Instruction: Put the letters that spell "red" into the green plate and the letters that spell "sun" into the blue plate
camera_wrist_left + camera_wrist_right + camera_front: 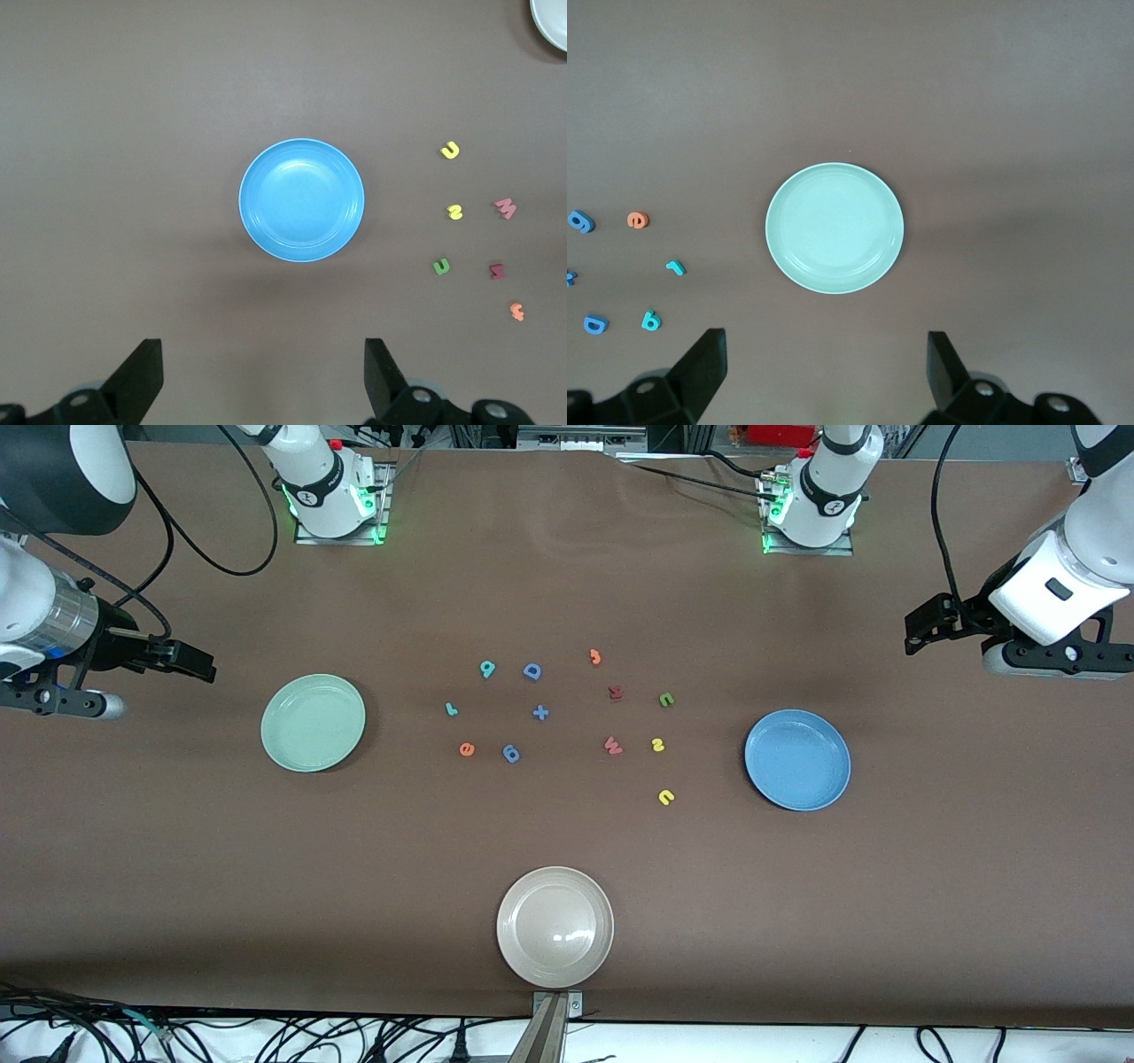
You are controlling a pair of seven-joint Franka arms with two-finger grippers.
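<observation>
Letters for "red": teal r point(451, 709), orange e point(467, 750), teal d point(487, 669), loose on surface beside green plate point(313, 723); yellow s point(657, 745), yellow u point(666, 797), green n point(666, 701) beside blue plate point(797, 760), both plates empty. Left gripper point(921, 634) over surface at blue plate's 1 o'clock, right gripper point(182, 660) at green plate's 10 o'clock: jaws wide, holding nothing. Risk: tiny pieces, easy mispick of blue D point(532, 671), blue 6 point(510, 754), plus point(540, 712), dark red letters point(615, 692), orange 3 point(595, 657) mixed in; beige plate point(555, 927) at 6 o'clock, clear of paths.

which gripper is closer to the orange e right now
Right. The right gripper hangs open off the green plate's end of the table, the plate between it and the orange e. The left gripper waits open past the blue plate.
</observation>
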